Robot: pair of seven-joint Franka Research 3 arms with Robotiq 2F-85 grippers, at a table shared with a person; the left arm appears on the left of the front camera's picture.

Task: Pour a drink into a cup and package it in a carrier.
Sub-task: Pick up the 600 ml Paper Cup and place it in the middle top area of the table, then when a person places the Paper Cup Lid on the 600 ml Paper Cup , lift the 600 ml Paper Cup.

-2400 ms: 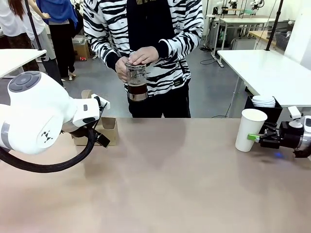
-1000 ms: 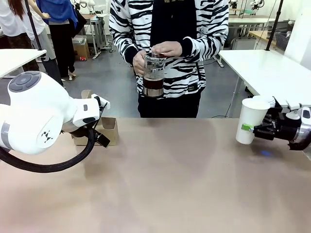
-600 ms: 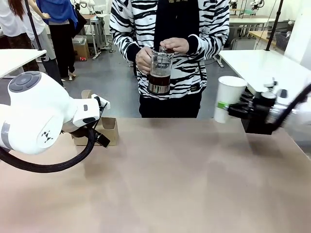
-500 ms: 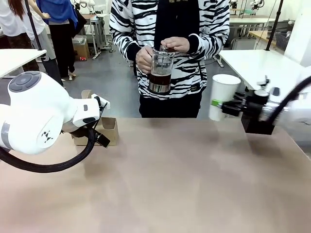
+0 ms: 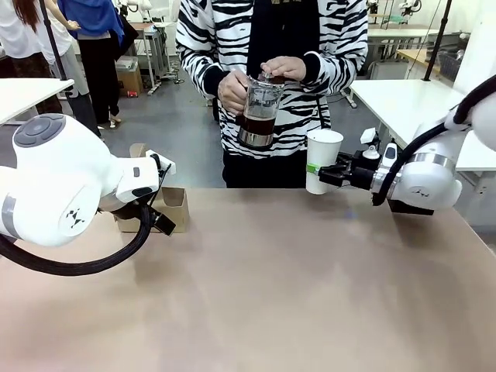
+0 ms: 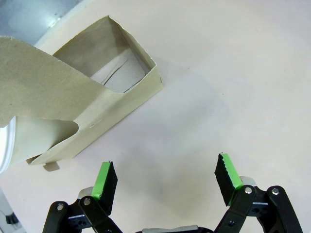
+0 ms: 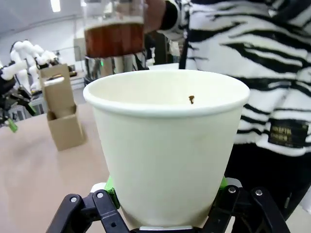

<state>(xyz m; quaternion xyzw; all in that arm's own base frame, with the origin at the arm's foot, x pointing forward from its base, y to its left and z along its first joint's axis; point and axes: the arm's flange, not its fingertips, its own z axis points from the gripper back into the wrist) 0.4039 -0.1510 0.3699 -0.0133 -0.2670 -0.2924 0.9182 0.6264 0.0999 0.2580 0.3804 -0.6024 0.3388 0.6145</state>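
Note:
My right gripper (image 5: 314, 172) is shut on a white paper cup (image 5: 322, 160), held upright and lidless above the table's far edge. The cup (image 7: 167, 145) fills the right wrist view, open mouth up, between my green pads. Just left of it and a little higher, the person's hands hold a clear glass jug (image 5: 258, 114) with amber-brown drink; the jug (image 7: 113, 35) shows above the cup's rim. The brown cardboard carrier (image 5: 172, 208) stands at the table's far left, partly behind my left arm. My left gripper (image 6: 165, 177) hangs open over bare table beside the carrier (image 6: 97, 97).
A stack of white lids (image 5: 361, 136) is hidden behind my right arm. White tables stand beyond on the right (image 5: 411, 101) and far left. The brown tabletop (image 5: 263, 287) spreads wide in the middle and front.
My right arm has carried the cup leftward and up from the table's right side toward the person. The person has raised and tilted the jug slightly. The left arm is still.

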